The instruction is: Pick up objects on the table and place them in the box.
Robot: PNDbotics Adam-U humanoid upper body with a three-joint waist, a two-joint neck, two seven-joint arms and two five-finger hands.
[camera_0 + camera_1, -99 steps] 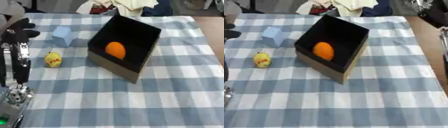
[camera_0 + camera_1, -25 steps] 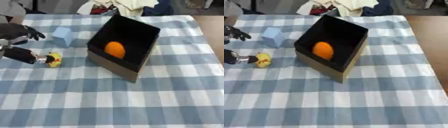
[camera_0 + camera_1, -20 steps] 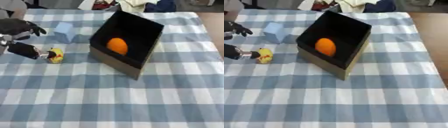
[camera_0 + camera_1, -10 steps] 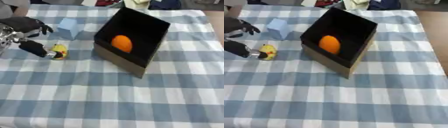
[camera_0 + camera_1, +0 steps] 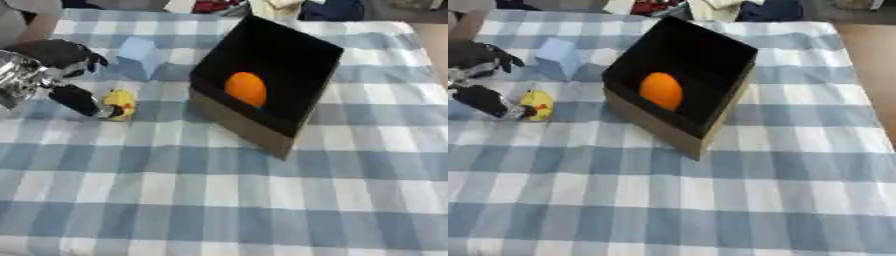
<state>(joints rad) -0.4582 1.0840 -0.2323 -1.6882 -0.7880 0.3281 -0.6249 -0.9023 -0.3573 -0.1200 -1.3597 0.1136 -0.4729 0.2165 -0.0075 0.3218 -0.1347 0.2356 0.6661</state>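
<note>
Step in hand: grasp approach. Left hand point(image 5: 54, 70), mid-left of frame, fingers spread, thumb tip touching the yellow toy point(image 5: 120, 103), not closed on it. Orange ball point(image 5: 246, 88) lies inside box point(image 5: 254, 131). Next: close fingers, lift, carry right.

Both views are looking down from the robot's head at the checkered table point(image 5: 219, 200), tilted forward so the far edge is sitting near the top. They're basically sharing the same scene: the black box point(image 5: 262, 85) is sitting further left in the right eye view. The left eye is catching more of the left hand point(image 5: 52, 75) at its left edge.
</note>
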